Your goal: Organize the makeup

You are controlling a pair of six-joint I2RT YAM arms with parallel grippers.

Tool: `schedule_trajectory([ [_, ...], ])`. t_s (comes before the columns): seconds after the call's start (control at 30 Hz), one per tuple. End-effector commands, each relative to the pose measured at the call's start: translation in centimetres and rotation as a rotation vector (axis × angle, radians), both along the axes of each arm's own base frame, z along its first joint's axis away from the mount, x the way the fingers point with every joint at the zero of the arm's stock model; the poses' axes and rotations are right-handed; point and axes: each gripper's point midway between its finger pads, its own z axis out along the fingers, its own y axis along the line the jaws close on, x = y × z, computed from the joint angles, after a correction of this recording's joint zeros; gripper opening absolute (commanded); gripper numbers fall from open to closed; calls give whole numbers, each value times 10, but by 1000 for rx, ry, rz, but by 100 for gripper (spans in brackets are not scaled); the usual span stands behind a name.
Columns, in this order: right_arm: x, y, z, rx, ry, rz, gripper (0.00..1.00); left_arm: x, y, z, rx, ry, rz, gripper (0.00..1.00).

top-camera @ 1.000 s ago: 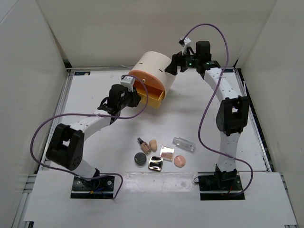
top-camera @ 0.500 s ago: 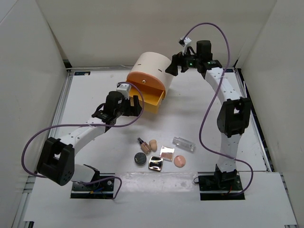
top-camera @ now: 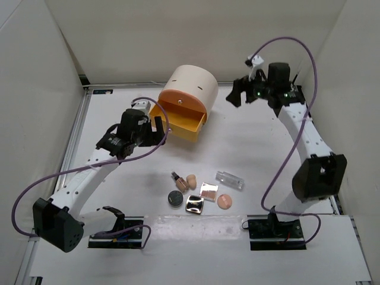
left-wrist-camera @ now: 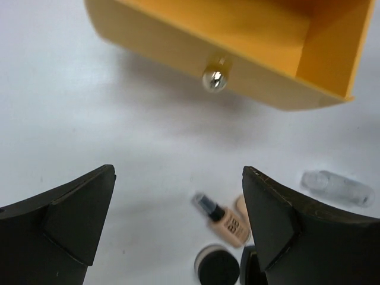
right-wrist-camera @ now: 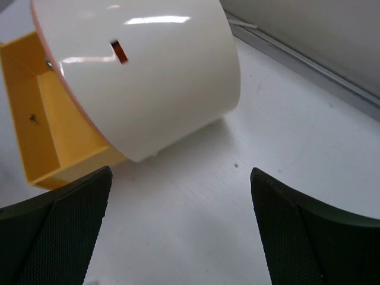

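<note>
Currently the left gripper [left-wrist-camera: 178, 172] hangs with jaws spread and empty, just in front of the open orange drawer [top-camera: 178, 122] of the cream cylinder [top-camera: 191, 89]. Right gripper [right-wrist-camera: 181, 172] is likewise released, empty, off the cylinder's right side. Makeup lies on the table [top-camera: 261, 148] near the arm bases: black round compact [top-camera: 174, 198], shiny square compact [top-camera: 194, 205], peach puff [top-camera: 225, 201], beige sponge [top-camera: 192, 180], small bottle [top-camera: 179, 181], clear case [top-camera: 229, 180]
</note>
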Motion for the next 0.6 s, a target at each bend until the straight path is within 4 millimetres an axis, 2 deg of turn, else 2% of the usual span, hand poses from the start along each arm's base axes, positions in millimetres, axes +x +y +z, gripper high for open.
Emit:
schedule_trajectory([
  [0.0, -45, -20, -45, -127, 94, -169, 99, -45, 19, -26, 39, 180, 47, 98],
  [0.07, -65, -22, -61, -123, 137, -241, 99, -57, 22, -40, 29, 243, 69, 98],
  [0.1, -86, -22, -72, -115, 166, -245, 98, -63, 22, -42, 25, 264, 67, 98],
  [0.17, -108, -15, -86, -98, 230, -265, 95, -74, 22, -53, 22, 313, 55, 98],
  [0.2, -129, -13, -110, -138, 295, -240, 94, -76, 21, -56, 17, 322, 56, 98],
  [0.23, -144, -1, -114, -167, 293, -207, 94, -78, 21, -58, 11, 327, 55, 98],
  [0.3, -169, 6, -132, -228, 326, -150, 93, -87, 21, -69, 2, 366, 60, 98],
  [0.33, -191, 10, -153, -281, 372, -106, 93, -88, 21, -71, -6, 369, 66, 98],
  [0.4, -212, 11, -173, -350, 386, -25, 93, -93, 22, -74, -13, 377, 76, 98],
  [0.43, -230, 12, -188, -397, 405, 42, 93, -95, 23, -75, -16, 375, 79, 98],
  [0.57, -252, 15, -206, -463, 418, 140, 94, -97, 24, -75, -29, 358, 86, 98],
])
